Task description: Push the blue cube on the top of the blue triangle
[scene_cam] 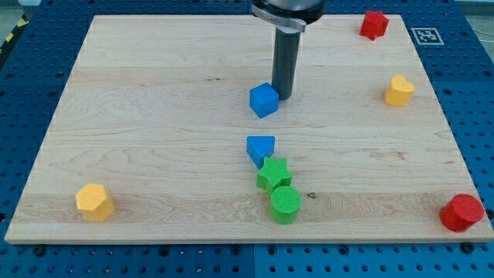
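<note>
The blue cube sits near the middle of the wooden board, toward the view's top. The blue triangle lies below it, a short gap apart. My tip stands just to the right of the blue cube and slightly above it in the view, touching or nearly touching its right side. The dark rod rises from there to the view's top edge.
A green star touches the blue triangle's lower right; a green cylinder sits below the star. A yellow hexagon is at lower left, a red cylinder at lower right, a yellow heart and a red block at upper right.
</note>
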You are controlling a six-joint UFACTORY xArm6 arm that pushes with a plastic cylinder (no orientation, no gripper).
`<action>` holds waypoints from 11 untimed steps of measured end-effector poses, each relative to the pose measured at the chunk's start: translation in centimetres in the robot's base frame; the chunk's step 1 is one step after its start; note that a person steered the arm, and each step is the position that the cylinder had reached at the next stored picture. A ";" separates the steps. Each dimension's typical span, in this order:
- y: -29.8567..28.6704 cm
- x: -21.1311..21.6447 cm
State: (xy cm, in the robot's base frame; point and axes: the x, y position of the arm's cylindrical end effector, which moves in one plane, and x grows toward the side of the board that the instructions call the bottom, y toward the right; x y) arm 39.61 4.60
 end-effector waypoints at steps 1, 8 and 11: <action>-1.4 -2.2; -4.1 0.9; -4.0 4.4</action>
